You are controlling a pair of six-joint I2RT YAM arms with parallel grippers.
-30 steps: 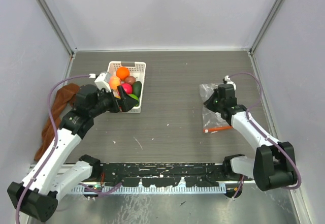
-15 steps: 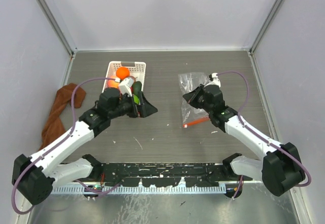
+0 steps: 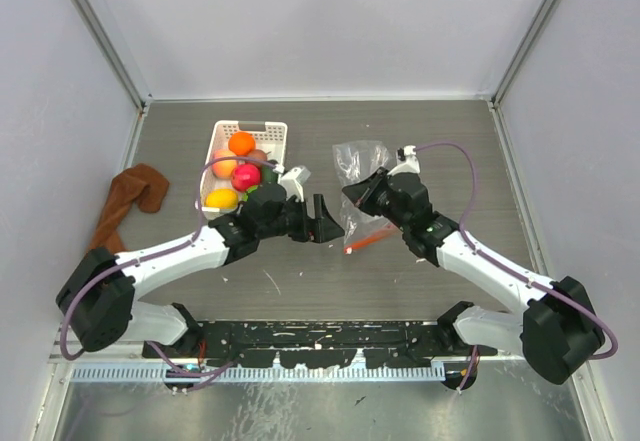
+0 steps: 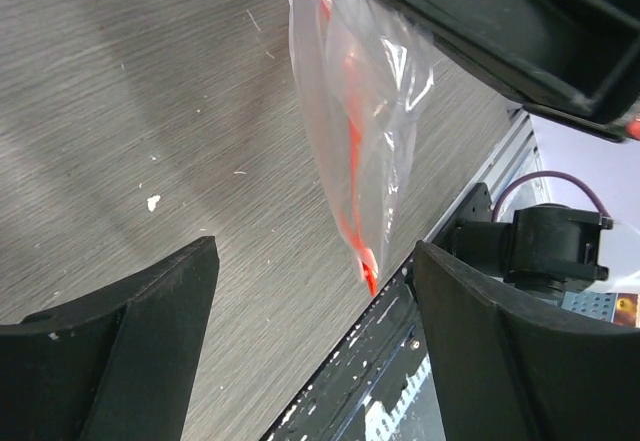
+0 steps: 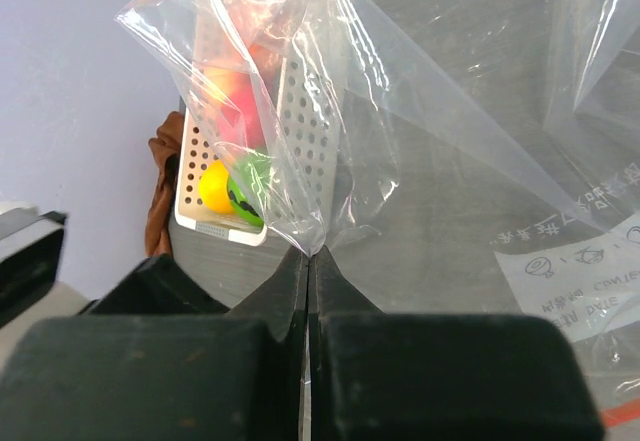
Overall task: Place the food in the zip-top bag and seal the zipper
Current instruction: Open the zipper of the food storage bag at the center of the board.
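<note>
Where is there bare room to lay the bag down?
Bare table: right of the zip-top bag, and beyond the white basket. Crowded: centre, where the left end effector and right end effector sit by the bag.

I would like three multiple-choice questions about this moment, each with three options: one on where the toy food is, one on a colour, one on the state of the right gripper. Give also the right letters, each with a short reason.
1. Where do the small rounded toy fruits and vegetables lie?
A) in the white slotted plastic basket
B) inside the clear crinkly plastic bag
C) on a blue plate

2. What colour is the thin closure strip along the bag's mouth?
A) blue
B) red-orange
C) white

3. In what state is the right gripper?
A) open above the basket
B) open beside the bag
C) shut on the bag

Answers:
1 A: the top view shows them in the basket, none in the bag.
2 B: the strip shows red-orange in the top and left wrist views.
3 C: the right wrist view shows its fingers pressed together on a fold of the plastic.
</note>
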